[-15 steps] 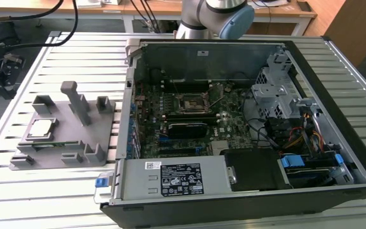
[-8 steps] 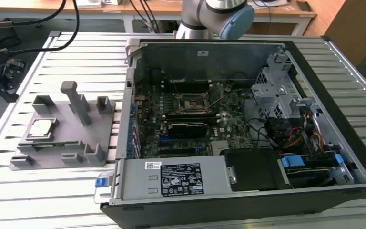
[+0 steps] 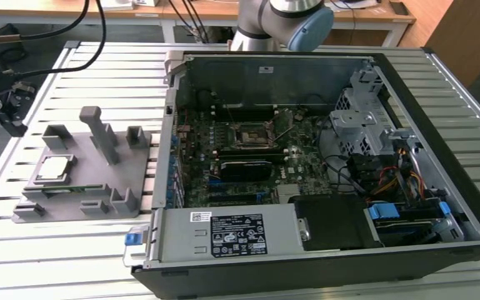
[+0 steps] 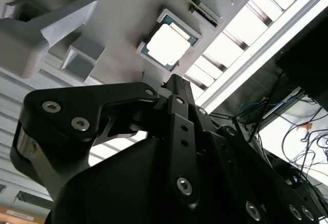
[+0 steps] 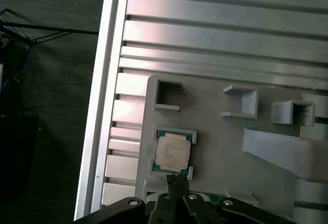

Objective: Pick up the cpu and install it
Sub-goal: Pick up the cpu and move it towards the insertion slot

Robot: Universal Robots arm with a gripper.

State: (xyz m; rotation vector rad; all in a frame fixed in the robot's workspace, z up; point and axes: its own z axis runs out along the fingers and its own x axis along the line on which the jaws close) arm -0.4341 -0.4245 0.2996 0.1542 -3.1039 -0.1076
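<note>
Wrist and exterior views of the work cell. The hand had its fingers brought together into one narrow black tip and held nothing. In both wrist views that tip pointed toward the cpu, appearing to end near its edge; it did not touch the cpu.

The cpu, silvery top upward, lay flat in a square recess of the grey holder plate, which also carried upright posts and small open pockets. In the exterior view the cpu sat on the holder plate at the exterior view's left, on the slatted metal surface. It was well apart from the open computer case, where the socket on the motherboard was unfilled. The arm rose behind the case.
</note>
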